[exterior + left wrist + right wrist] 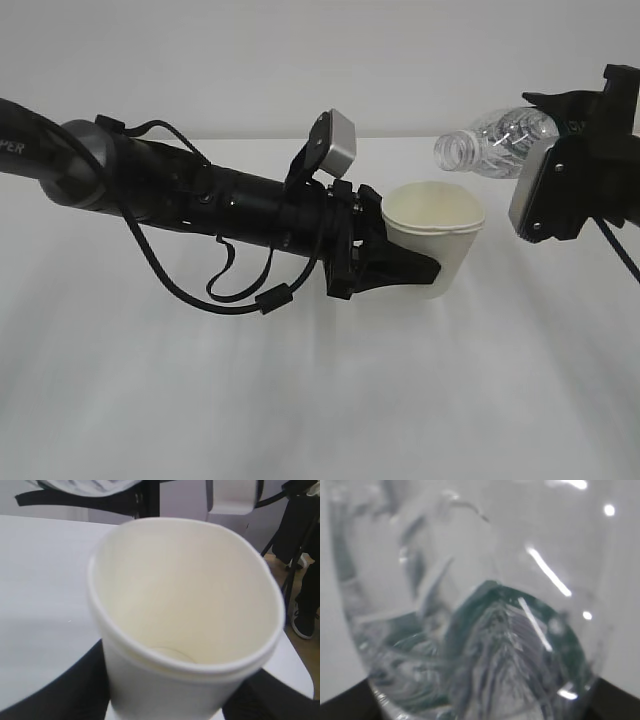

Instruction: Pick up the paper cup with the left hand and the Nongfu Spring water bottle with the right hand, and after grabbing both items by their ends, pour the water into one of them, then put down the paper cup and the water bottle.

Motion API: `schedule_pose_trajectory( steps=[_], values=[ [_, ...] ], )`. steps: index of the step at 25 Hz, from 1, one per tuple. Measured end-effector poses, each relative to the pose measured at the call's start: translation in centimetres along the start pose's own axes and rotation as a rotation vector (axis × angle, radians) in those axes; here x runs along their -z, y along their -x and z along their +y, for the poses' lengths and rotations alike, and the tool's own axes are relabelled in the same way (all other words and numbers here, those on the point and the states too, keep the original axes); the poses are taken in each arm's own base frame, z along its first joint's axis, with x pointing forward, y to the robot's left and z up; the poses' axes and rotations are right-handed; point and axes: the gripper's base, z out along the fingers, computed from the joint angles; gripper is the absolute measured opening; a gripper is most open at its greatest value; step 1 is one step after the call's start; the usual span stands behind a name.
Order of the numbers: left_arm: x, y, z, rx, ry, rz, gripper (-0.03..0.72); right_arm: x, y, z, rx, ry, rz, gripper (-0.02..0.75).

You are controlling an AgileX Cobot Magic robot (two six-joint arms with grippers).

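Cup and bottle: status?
Left end effector shut on cup, held upright off the table. Right end effector shut on bottle, tipped near-horizontal, mouth by the cup rim. No stream visible. Nothing in the way.

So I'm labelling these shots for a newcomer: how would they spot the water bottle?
Follow the right hand at the right edge, the one with a flat grey plate. It holds the water bottle tipped sideways, open mouth toward the paper cup. Unlike the opaque white cup, it is clear and ribbed.

Left hand [415, 268], right hand [560, 190] raised, gripping.
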Motion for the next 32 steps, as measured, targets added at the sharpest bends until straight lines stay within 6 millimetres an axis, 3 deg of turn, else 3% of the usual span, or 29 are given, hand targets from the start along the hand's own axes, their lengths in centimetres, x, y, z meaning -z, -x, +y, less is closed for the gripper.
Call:
schedule_pose_trajectory(
  steps=[32],
  values=[
    [0.00, 0.10, -0.14, 0.002, -0.016, -0.011, 0.435, -0.44, -0.05, -0.83, 0.097, -0.028, -0.001, 0.473]
  ],
)
